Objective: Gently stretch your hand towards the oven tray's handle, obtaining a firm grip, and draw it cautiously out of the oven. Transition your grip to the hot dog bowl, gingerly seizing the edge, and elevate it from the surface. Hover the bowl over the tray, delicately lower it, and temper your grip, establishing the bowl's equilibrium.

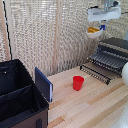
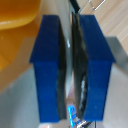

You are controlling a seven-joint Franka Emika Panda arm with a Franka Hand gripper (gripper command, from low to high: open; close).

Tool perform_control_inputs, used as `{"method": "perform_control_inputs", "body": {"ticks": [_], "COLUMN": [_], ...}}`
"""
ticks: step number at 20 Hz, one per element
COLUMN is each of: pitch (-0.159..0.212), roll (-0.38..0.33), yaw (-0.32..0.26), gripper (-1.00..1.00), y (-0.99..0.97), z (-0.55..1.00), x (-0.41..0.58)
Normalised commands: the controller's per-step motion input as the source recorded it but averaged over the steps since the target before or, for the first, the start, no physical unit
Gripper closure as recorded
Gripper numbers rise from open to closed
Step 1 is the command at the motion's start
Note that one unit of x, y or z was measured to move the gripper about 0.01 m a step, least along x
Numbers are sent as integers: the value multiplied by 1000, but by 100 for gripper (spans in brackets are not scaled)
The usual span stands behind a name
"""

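Note:
In the exterior view the white hot dog bowl (image 1: 93, 32), with yellow-orange food in it, hangs high in the air above and a little to the left of the oven (image 1: 116, 45). My gripper (image 1: 101, 25) is shut on its rim. Below, the oven tray (image 1: 107, 60) of dark wire bars juts out of the oven over the dropped door (image 1: 96, 73). The wrist view shows my gripper (image 2: 70, 75) from close up: two blue pads (image 2: 47, 65) squeeze the thin bowl rim (image 2: 70, 45), and yellow food (image 2: 15, 20) fills one corner.
A red cup (image 1: 78, 82) stands on the wooden table (image 1: 90, 107). A black open bin (image 1: 17, 92) with a blue book beside it fills the exterior view's left. A woven screen (image 1: 45, 30) closes off the back.

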Motion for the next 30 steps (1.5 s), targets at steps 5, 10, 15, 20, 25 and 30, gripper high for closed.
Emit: {"method": "perform_control_inputs", "body": {"ticks": [5,10,15,20,25,30], "pitch": [-103,-81,-73,-103,-64,-1], "roll": [-8,-31,-44,-17,-10,-22], "yaw": [-71,-50,-55,-53,-17,-50], "gripper": [100,100,100,100,100,100], "y": [-488,-313,-319,-335,-208,41], "z": [-482,-579,-517,-339,-278,-263], "x": [-569,-366,-313,-220,-109,-166]}}
